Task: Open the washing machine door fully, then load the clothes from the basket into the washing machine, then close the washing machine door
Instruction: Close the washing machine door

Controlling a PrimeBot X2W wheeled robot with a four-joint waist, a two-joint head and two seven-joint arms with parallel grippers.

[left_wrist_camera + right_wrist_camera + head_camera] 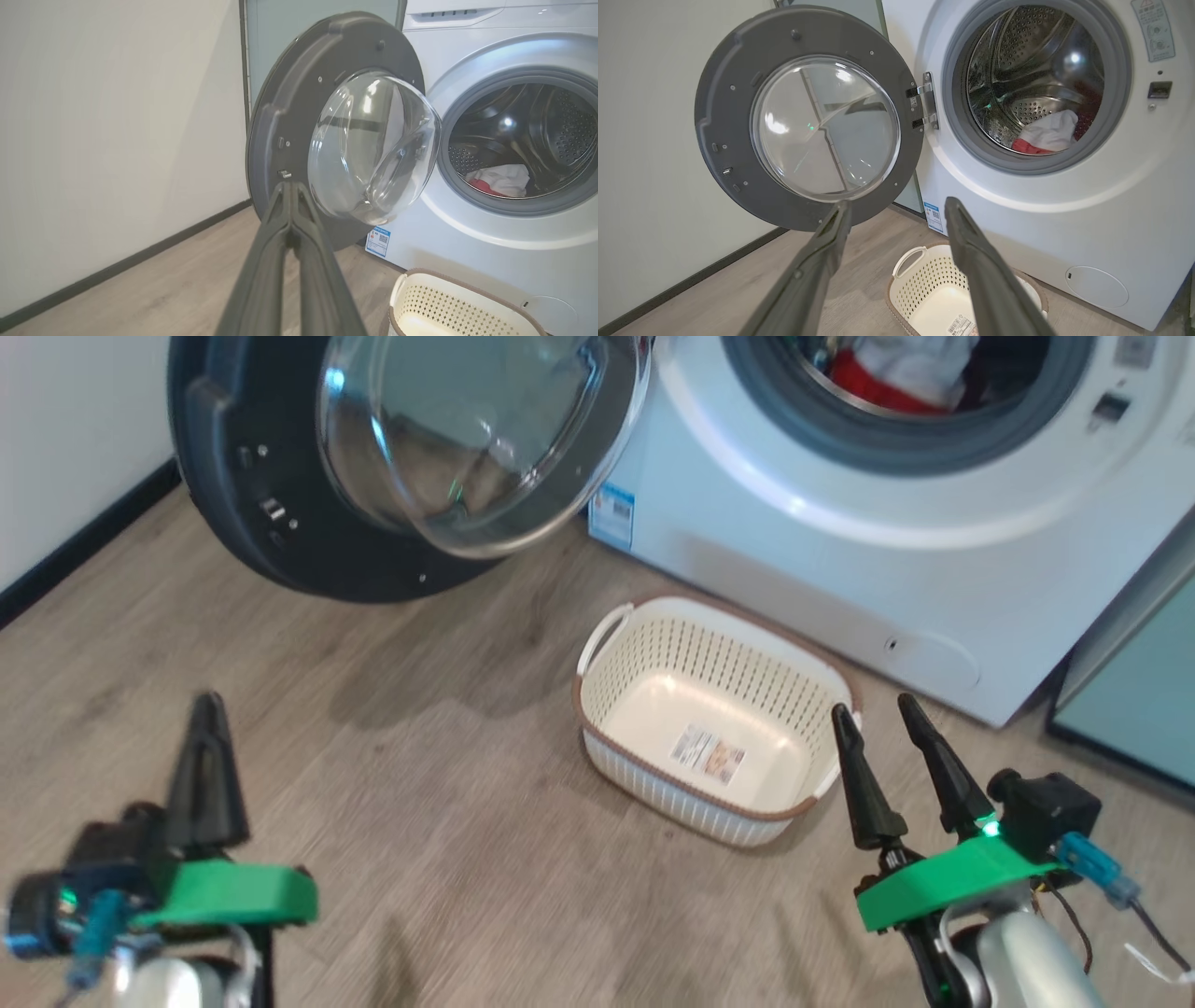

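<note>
Since seemingly done loading (red-and-white clothes [1045,135] inside white front-loading washing machine [1087,224]), next push round black-ringed glass door [724,116] shut with pinched-closed left hand [207,709]; right hand [874,707] spread, empty.

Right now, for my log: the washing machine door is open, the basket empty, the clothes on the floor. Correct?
No: the clothes lie inside the washing machine, as the right wrist view shows. The door is open, the basket empty.
</note>
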